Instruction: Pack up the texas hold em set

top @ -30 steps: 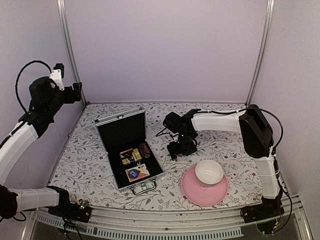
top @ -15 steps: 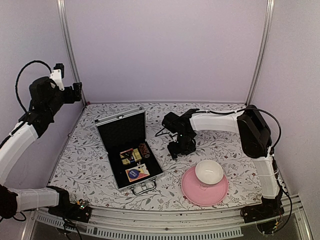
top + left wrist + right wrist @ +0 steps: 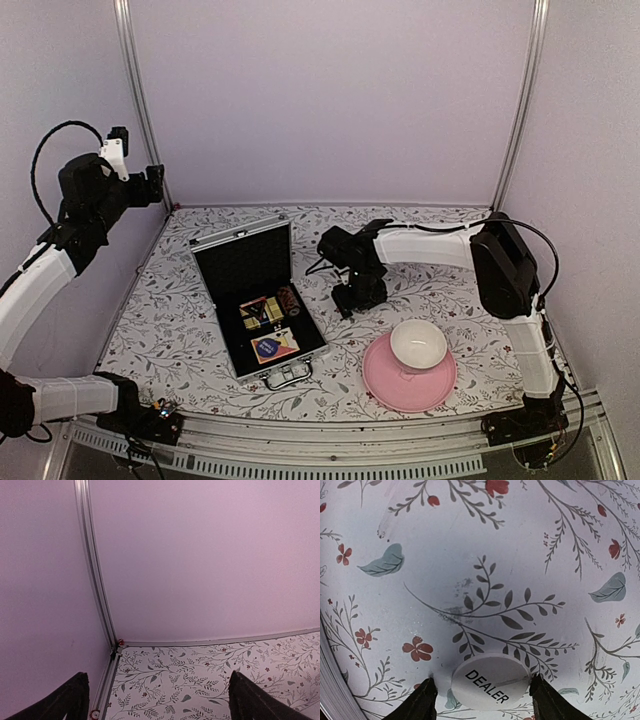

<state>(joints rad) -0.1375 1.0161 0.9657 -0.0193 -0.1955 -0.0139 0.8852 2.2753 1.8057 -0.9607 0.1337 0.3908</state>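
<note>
The bowl [image 3: 418, 343] sits on the plate [image 3: 384, 386], right of the briefcase [image 3: 246, 264] holding card boxes [image 3: 262, 312].

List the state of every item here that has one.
Small silver aluminium briefcase: open, lid up.
Gold-and-dark card box: lying inside the briefcase.
White round DEALER disc: flat on table, outside the briefcase.
White bowl: upright on pink plate.
Left pincer: open, empty, raised.
Right pincer: open, straddling the disc.

Quick count: one briefcase [image 3: 243, 262], two card boxes (gold-and-dark box [image 3: 259, 312], red box [image 3: 288, 342]), one chip stack [image 3: 289, 299], one blue disc [image 3: 268, 348], one DEALER button [image 3: 491, 680], one pink plate [image 3: 379, 381], one white bowl [image 3: 418, 343].
</note>
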